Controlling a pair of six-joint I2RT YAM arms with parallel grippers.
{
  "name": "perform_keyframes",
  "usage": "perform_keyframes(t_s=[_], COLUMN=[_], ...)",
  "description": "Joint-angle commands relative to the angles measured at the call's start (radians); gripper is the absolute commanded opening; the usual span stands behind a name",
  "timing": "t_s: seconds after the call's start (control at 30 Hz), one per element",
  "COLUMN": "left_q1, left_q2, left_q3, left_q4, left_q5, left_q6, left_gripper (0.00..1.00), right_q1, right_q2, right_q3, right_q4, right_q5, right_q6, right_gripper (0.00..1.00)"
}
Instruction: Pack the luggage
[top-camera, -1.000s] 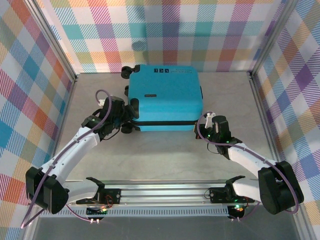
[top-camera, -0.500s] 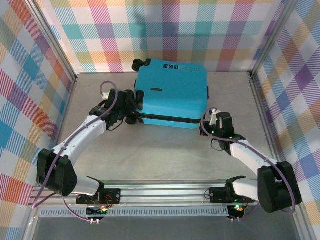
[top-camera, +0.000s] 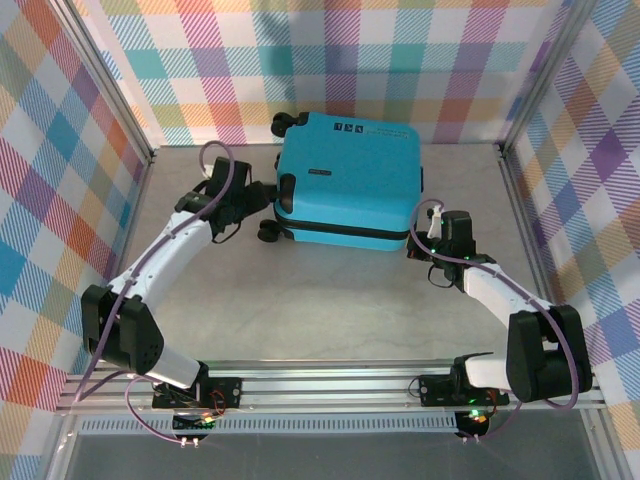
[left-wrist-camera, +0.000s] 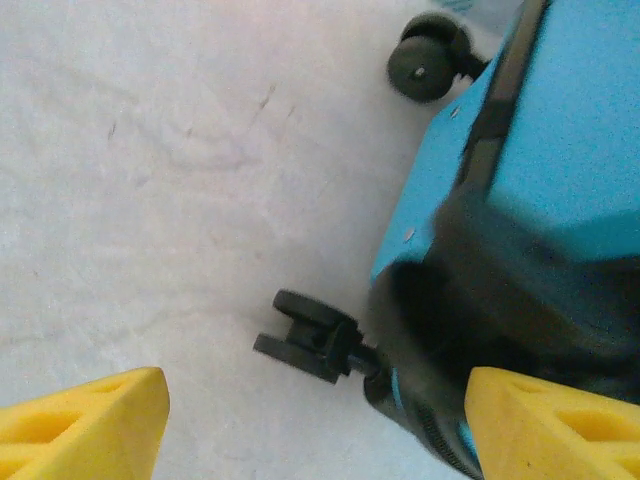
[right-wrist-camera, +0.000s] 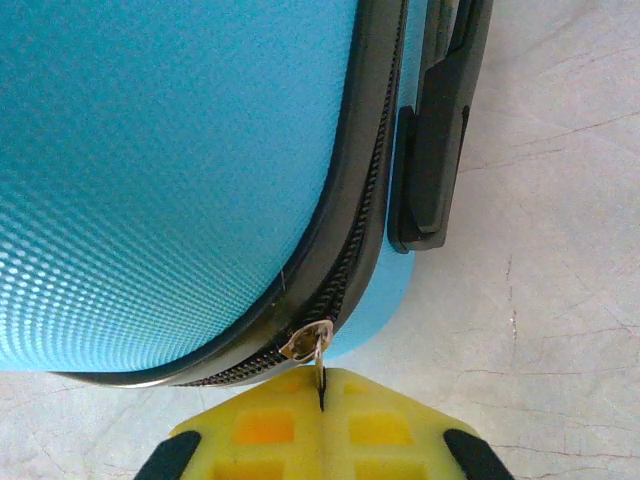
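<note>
Top external view has the turquoise suitcase (top-camera: 350, 180) lying flat and closed on the bench (top-camera: 300, 300), up at the far end close to the checkered back wall (top-camera: 400, 60) and turned a bit off square. Black wheels stick out on its left side, a far wheel (top-camera: 288, 124) and a near wheel (top-camera: 268, 232), and the side handle (top-camera: 418, 190) is on the right edge. The left arm (top-camera: 170, 240) reaches in from the left, so the left jaws sit right by the wheel side, roughly between those two wheels. On the left wrist cam the left jaws are spread wide and holding nothing, with one yellow fingertip (left-wrist-camera: 85, 420) low left over bare bench and the other low right next to the suitcase corner. The near wheel (left-wrist-camera: 310, 335) sits in the gap between them, not touched as far as I can tell. The right arm (top-camera: 490, 290) comes up to the near right corner of the suitcase. Right wrist cam is pretty clear: the right jaws are pinched together on the little metal zipper pull (right-wrist-camera: 318, 350), which hangs off the black zipper (right-wrist-camera: 355, 230) at the rounded corner, the yellow pads (right-wrist-camera: 270, 430) pressed tight around its tab. The side handle runs just past the zipper there, and the blue shell (right-wrist-camera: 170, 170) has a fine dotted texture.
</note>
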Motion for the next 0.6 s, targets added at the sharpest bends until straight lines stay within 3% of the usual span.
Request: perform_keyframes(t_s=[0.0, 0.17, 0.37, 0.57], left_q1=[-0.045, -0.212, -0.311, -0.395], left_q2=[-0.044, 0.095, 0.403, 0.528], left_q3=[0.115, 0.345, 0.67, 0.762], left_q4=[-0.05, -0.13, -0.269, -0.151], left_q5=[0.002, -0.024, -0.039, -0.053], left_q6=[0.105, 0.235, 0.328, 0.381], left_gripper=[0.77, 0.79, 0.78, 0.78], right_q1=[-0.019, -0.019, -0.019, -0.017], right_q2=[-0.029, -0.049, -0.083, -0.085], right_q3=[0.0, -0.019, -0.027, -0.044], right_q4=[0.053, 0.069, 0.063, 0.072], right_q5=[-0.008, -0.03, -0.038, -0.049], right_q6=[-0.003, 0.009, 0.008, 0.012], right_gripper=[0.0, 0.0, 0.0, 0.0])
